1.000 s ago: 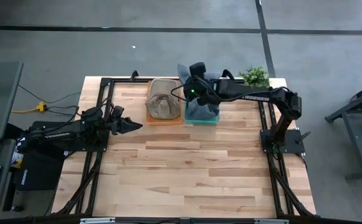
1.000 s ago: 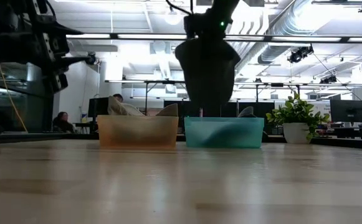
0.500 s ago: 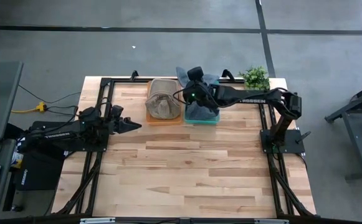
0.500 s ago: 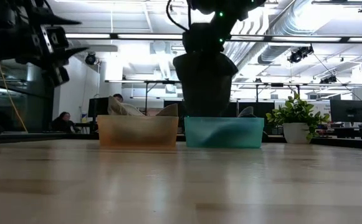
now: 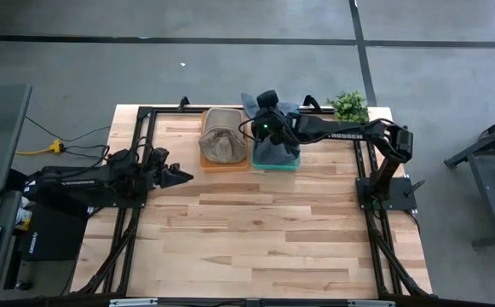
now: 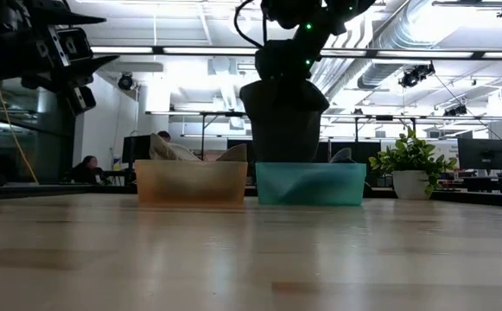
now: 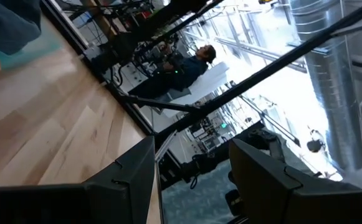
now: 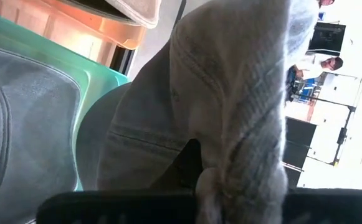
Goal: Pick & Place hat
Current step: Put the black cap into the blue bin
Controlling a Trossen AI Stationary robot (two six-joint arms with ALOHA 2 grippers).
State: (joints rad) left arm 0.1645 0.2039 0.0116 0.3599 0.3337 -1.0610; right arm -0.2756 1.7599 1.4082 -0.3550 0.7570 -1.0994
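Observation:
A dark grey hat (image 6: 283, 117) hangs from my right gripper (image 6: 287, 62) above the teal bin (image 6: 311, 184); the bin's front wall hides its lower end. The right gripper (image 5: 265, 128) is shut on it over the bin's far left part. The right wrist view shows the hat's stitched grey cloth (image 8: 230, 93) close up. A beige hat (image 5: 221, 136) lies in the orange bin (image 5: 224, 164). My left gripper (image 5: 179, 176) is open and waits above the table's left side, holding nothing. My right gripper comes at the hat from above, tilted well over to the side, and holds bunched cloth at its top (image 8: 215, 177) between the fingers. The hat hangs below the fingers with its crown spread wide (image 6: 283, 95). Its lower end reaches behind the teal bin's rim; whether it rests there is hidden.
Grey-blue cloth (image 5: 279, 152) lies in the teal bin beside the orange bin. A potted plant (image 5: 348, 105) stands at the far right corner. Bare wooden table (image 5: 264, 230) spreads toward the near edge. People sit in the room beyond (image 6: 85, 166).
My right gripper has come down toward the teal bin, still shut on the hat. The hat has sunk with it, and its lower end now sits behind the bin's rim. My left gripper has risen a little.

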